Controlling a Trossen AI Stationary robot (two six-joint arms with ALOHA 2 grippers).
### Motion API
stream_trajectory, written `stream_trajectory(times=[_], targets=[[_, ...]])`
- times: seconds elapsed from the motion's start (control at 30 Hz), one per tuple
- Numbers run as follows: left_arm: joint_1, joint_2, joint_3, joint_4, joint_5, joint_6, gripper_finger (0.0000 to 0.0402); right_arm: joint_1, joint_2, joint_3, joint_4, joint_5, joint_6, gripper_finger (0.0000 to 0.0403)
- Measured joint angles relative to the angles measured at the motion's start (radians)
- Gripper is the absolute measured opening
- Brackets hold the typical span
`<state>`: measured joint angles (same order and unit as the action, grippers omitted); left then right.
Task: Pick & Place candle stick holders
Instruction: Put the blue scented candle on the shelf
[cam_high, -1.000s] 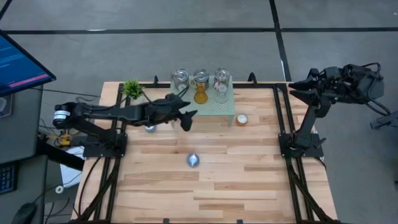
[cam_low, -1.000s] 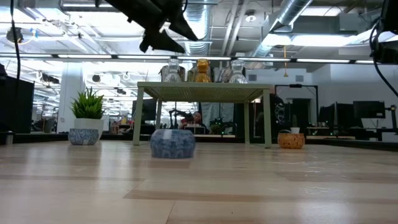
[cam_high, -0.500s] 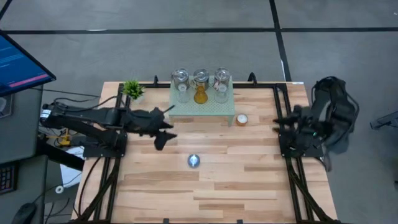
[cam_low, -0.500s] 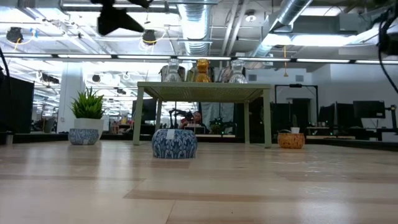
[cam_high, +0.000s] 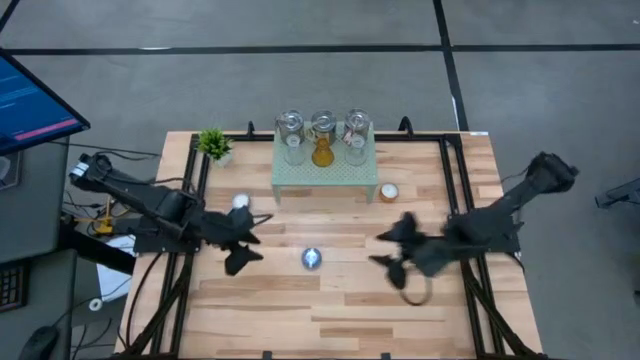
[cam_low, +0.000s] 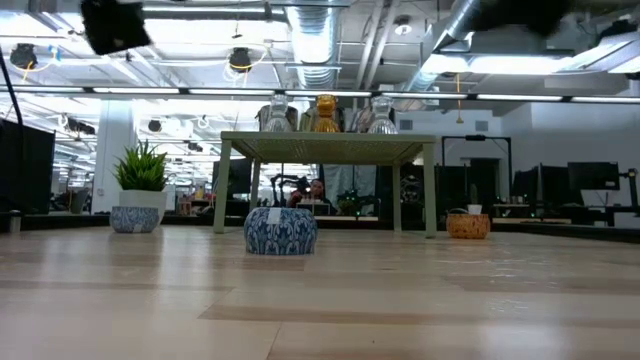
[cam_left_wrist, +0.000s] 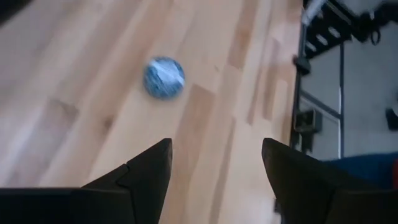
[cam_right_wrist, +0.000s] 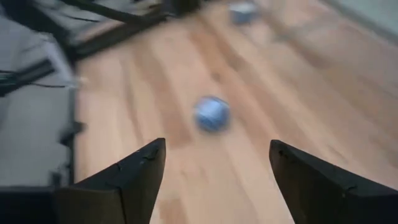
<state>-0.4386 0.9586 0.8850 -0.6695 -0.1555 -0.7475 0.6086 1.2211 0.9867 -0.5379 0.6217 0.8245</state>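
Pale butcher-block wooden table (cam_high: 330, 310) seen from above, with a pale green mesh stand (cam_high: 326, 177) near the middle of its far edge. Atop the stand, in a row: two silvery glass jars (cam_high: 290, 135) (cam_high: 357, 133) flanking an amber glass cup (cam_high: 322, 150). Just off the stand's right end, on the table, a low orange tealight cup (cam_high: 388, 192); off its left end, a low blue-grey tealight cup (cam_high: 240, 201). Near the far left corner, a small green potted plant (cam_high: 213, 143). Toward the table's centre, alone — a small round blue-and-white patterned holder (cam_high: 312, 259), upright on the wood, touched by neither arm. Left gripper (cam_high: 240, 250) hung above the table left of that holder, fingers spread apart and empty, nothing between them in the left wrist view, the patterned holder ahead of them. Right gripper (cam_high: 392, 251) hung above the table to the holder's right, blurred from above — but in the right wrist view fingers (cam_right_wrist: 134, 174) stood well apart, empty, the same holder ahead. In the low view, patterned holder in front of the stand, plant at left, orange cup at right.
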Motion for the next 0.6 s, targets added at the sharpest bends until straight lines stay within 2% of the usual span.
stream_trajectory(times=[0.1, 0.2, 0.5, 0.6], targets=[[-0.068, -0.023, -0.022, -0.005, -0.008, -0.041, 0.0248, -0.104, 0.131, 0.002, 0.301, -0.157, -0.199, 0.0277], [-0.130, -0.052, -0.046, -0.001, -0.045, -0.078, 0.0248, -0.188, 0.272, 0.033, 0.475, -0.292, -0.330, 0.0277], [-0.238, -0.109, -0.111, -0.002, -0.137, -0.148, 0.0248, -0.317, 0.627, 0.263, 0.494, -0.554, -0.495, 0.0277], [-0.247, -0.112, -0.128, 0.000, -0.140, -0.155, 0.0248, -0.338, 0.703, 0.315, 0.436, -0.586, -0.511, 0.0277]])
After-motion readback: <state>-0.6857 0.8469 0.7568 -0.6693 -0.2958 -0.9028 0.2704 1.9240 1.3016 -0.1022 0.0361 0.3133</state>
